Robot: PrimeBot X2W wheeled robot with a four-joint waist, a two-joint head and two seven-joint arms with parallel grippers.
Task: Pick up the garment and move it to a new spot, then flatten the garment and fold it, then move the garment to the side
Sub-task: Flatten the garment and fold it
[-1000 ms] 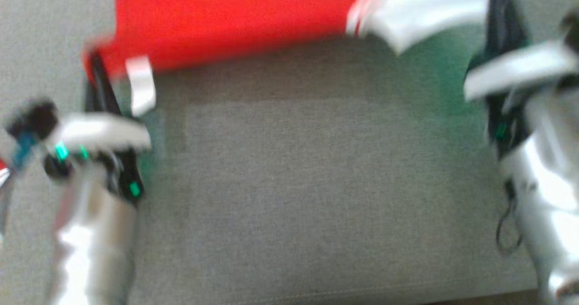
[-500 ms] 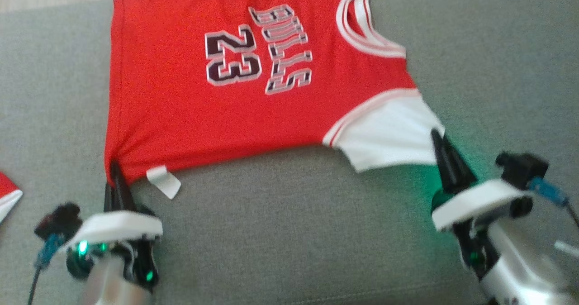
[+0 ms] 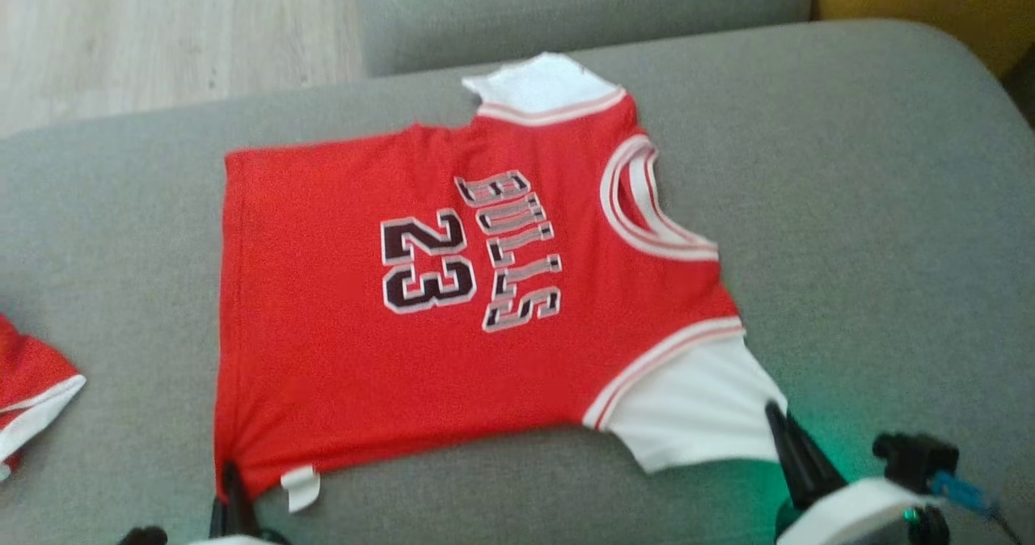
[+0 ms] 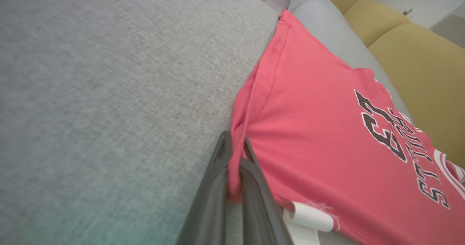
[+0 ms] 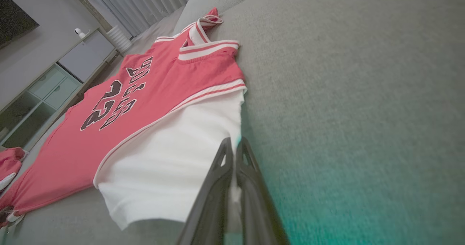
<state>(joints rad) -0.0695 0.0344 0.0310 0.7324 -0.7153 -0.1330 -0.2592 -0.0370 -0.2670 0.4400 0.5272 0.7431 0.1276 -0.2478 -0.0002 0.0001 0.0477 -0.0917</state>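
1. A grey sofa seat [image 3: 849,205] carries the red garment [image 3: 340,383], spread print-up mid-frame in the head view.
2. The left jaws, lower left, pinch its hem corner. The right jaws, lower right, are clamped on the edge of the white sleeve [image 3: 695,416]. This is probably to draw the near side taut for flattening.
3. A cabinet [image 5: 54,88] stands upper left in the right wrist view, and what its compartments hold is too small to tell.

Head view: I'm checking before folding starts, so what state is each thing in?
jersey: spread flat, print up, unfolded, on the sofa cushion.
left gripper: shut on the jersey's hem corner.
right gripper: shut on the jersey's white sleeve.
second red garment: lying apart, at the left.
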